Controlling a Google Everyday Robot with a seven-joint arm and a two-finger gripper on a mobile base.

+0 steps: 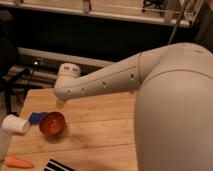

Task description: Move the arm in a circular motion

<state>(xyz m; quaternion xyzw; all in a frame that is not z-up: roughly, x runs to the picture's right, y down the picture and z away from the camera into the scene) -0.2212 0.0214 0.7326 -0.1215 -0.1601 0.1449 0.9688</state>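
Up close, the arm (175, 115) fills the right side with a thick off-white segment. From its rounded joint a slimmer tube with a row of small dark holes runs leftward and away over the wooden counter (100, 135). At the counter's near edge lie an orange object (17, 162) and a striped black-and-white item (59, 165), both well apart from the tube. Further in are a red bowl (52, 123), a white cup (15, 124) on its side, and a small blue thing (36, 118) between them. Beyond the bowl the tube ends in a capped wrist (69, 71). The gripper (61, 103) hangs beneath it, just above and behind the bowl; whether the jaws are wide or narrow I cannot tell. The arm's long axis lies right to left, so its far end is likely what traces the circle, and the bowl is the thing nearest to that end. A low sweep could clip its rim; a higher path looks safer.
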